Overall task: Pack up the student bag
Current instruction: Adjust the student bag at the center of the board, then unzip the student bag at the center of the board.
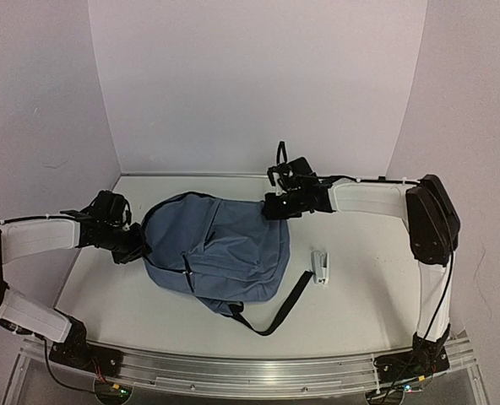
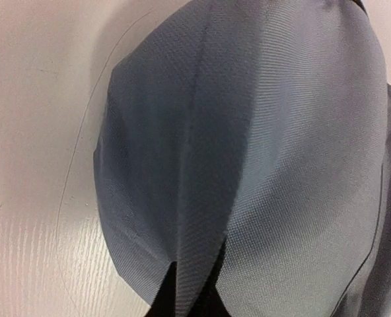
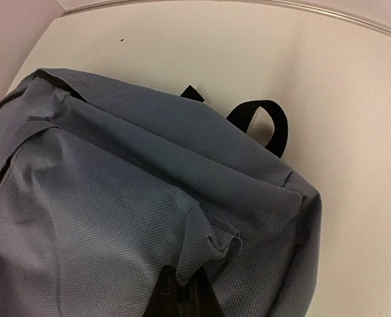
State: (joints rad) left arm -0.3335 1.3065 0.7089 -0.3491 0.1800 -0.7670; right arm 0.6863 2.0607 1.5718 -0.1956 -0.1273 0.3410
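The student bag point(image 1: 216, 249) is a large slate-blue fabric backpack lying flat in the middle of the white table point(image 1: 360, 295). My left gripper point(image 1: 138, 249) sits at the bag's left edge, and its black fingers point(image 2: 157, 302) are shut on a raised fold of the blue cloth point(image 2: 261, 132). At the bag's far right corner, my right gripper point(image 1: 271, 207) is shut on a pinched ridge of fabric point(image 3: 212, 244). In the right wrist view the bag point(image 3: 116, 198) fills the lower left and middle, with its black carry loop point(image 3: 268, 122) at the top.
A small white and grey stapler-like object point(image 1: 319, 266) lies on the table just right of the bag. A black strap point(image 1: 284, 308) trails from the bag toward the near edge. White walls close in at the back and both sides.
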